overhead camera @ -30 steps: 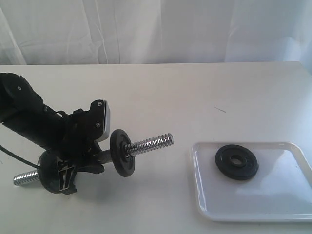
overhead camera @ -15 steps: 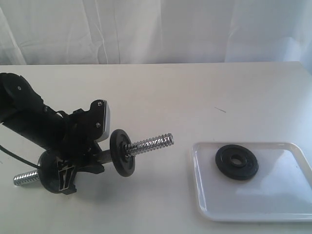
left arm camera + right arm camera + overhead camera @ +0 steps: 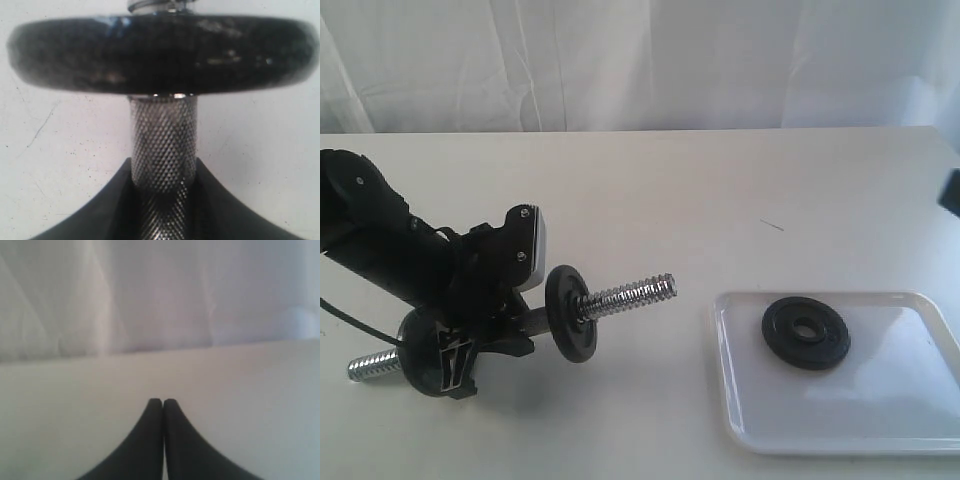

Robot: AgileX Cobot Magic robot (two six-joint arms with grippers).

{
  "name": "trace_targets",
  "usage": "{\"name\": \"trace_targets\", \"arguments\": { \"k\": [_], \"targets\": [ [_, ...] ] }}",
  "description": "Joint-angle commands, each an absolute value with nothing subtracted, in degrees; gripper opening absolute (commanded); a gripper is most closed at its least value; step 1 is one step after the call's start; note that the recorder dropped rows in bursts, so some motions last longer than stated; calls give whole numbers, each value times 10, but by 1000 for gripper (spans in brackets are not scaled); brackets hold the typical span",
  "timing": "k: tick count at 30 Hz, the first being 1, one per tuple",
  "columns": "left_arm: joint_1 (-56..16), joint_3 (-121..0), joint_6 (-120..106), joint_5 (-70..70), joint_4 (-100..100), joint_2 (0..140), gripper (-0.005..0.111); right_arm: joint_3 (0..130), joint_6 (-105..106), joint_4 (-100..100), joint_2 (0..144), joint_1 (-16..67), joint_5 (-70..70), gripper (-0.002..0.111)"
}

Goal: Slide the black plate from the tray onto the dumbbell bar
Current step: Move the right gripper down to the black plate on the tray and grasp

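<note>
Exterior view, L gripper prob. clamping bar, R gripper together, plate in tray

dumbbell bar: chrome metal, shiny; ends coarse thread, mid fine knurl, rough.
disc on bar: black, slight sheen.
black plate: matt, cast-metal look.
tray: white plastic, glossy, smooth.
table: white, matt, faint scuffs.
backdrop: white cloth, creased.

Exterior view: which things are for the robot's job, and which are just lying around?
For the job:
black plate
tray
dumbbell bar
left hand, gripping the bar
right hand, shut and empty

Just there:
other disc, already on the bar
small dark mark on the table
white curtain
</note>
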State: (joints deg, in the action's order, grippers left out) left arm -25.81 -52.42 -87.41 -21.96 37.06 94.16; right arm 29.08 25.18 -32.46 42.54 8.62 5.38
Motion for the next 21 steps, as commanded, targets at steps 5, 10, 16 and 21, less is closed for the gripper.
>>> {"name": "trace_targets", "arguments": {
  "k": [5, 10, 16, 21],
  "targets": [
    [-259, -538, -872, -223, 419, 914, 0, 520, 313, -291, 729, 87, 410, 0],
    [-259, -538, -872, -224, 419, 914, 0, 545, 313, -220, 814, 98, 463, 0],
    [-259, -538, -872, -224, 419, 914, 0, 548, 309, -143, 819, 133, 446, 0],
    [-259, -538, -872, -224, 419, 914, 0, 548, 279, -123, 819, 133, 437, 0]
  ]
}}
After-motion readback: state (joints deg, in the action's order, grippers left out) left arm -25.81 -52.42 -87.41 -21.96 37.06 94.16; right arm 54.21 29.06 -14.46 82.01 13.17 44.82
